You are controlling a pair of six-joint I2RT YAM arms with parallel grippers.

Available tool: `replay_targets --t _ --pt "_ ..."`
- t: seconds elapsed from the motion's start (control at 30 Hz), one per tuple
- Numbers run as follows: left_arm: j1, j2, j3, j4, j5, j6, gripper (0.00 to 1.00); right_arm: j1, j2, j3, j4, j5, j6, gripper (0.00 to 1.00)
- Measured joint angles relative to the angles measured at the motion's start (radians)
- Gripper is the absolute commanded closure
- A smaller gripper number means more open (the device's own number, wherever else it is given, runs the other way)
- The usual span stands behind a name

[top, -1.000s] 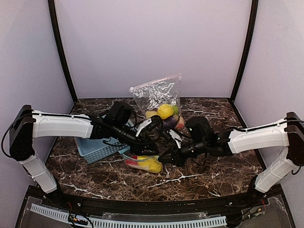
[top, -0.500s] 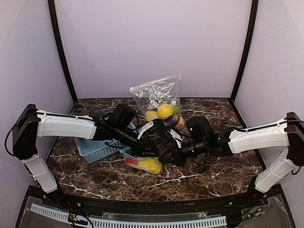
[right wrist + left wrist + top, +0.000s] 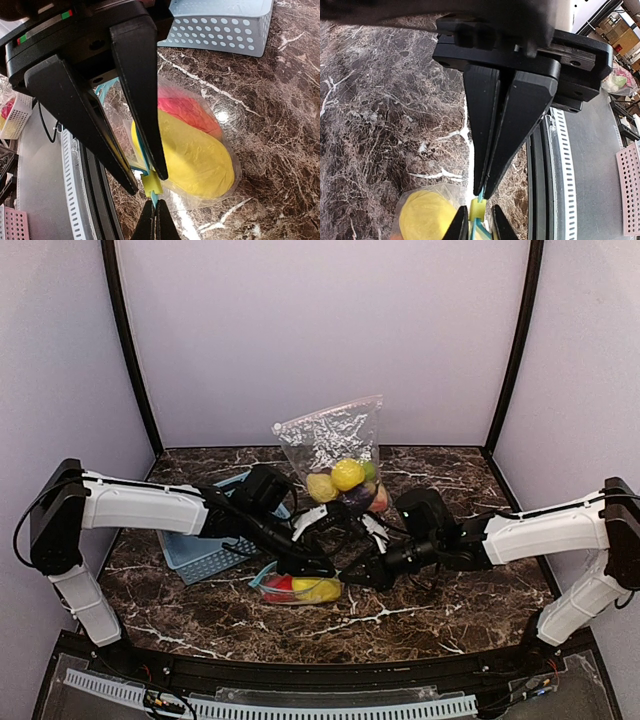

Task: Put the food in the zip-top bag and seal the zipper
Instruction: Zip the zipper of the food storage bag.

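A small zip-top bag [image 3: 295,587] lies on the marble near the front. It holds food: a yellow piece [image 3: 200,160] and a red piece [image 3: 187,107]. Its yellow slider [image 3: 477,210] sits at the bag's right end on the blue zipper strip [image 3: 156,199]. My right gripper [image 3: 350,576] reaches that end from the right and is shut on the strip just past the slider. My left gripper [image 3: 322,568] comes in over the bag from the upper left. Its fingers stand a little apart on either side of the slider, with a gap still showing.
A second clear bag [image 3: 335,440] with several toy fruits stands upright on the table behind the grippers. The light-blue perforated basket [image 3: 210,545] sits left of the small bag, under my left arm. The table's front rail [image 3: 562,165] runs close by the grippers.
My left arm has come down and to the right onto the bag's right end, and its jaws have narrowed. The right arm has held still with the strip in it.
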Motion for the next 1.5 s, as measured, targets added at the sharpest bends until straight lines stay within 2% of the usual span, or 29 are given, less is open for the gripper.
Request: replay_targets --t 0.33,0.6,0.93,1.5 --pt "-0.007 0.024 0.029 -0.005 -0.011 -0.001 0.9 0.0 0.0 -0.004 -0.005 0.0 0.012 1.0" --pt "-0.013 0.034 0.035 -0.008 -0.01 -0.003 0.99 0.0 0.0 -0.012 -0.006 0.001 0.016 1.0" --pt "-0.021 0.037 0.035 -0.007 -0.011 -0.006 0.99 -0.006 -0.018 -0.027 -0.007 0.011 0.019 1.0" --pt "-0.034 0.006 0.045 -0.036 -0.106 0.049 0.99 -0.02 -0.114 -0.029 -0.114 0.151 0.016 1.0"
